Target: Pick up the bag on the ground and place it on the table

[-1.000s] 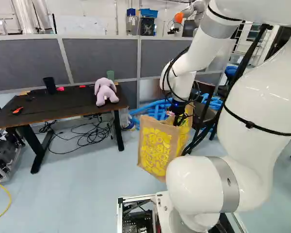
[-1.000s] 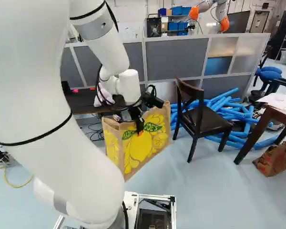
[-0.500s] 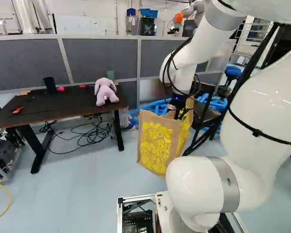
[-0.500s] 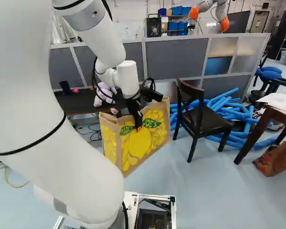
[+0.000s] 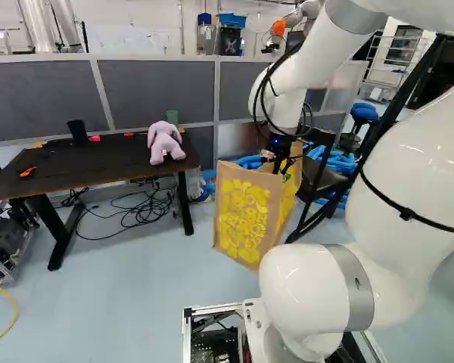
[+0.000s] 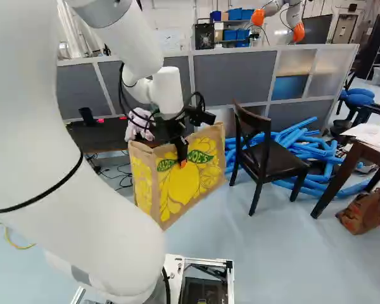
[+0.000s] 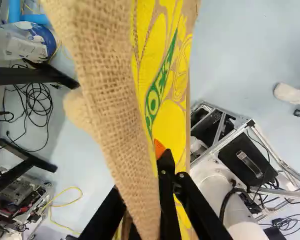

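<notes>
Gripper (image 6: 182, 161) clamped on bag (image 6: 195, 185) wall. Wrist view: one orange pad (image 7: 159, 147) shows, other hidden behind burlap. Left base view: arm (image 5: 310, 287) covers bag's lower corner.

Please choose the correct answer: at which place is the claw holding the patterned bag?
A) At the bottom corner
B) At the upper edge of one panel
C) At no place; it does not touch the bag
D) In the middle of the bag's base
B: the claw comes from above over the top edge of the bag, with one orange tip showing against the panel's printed outer face.
</notes>
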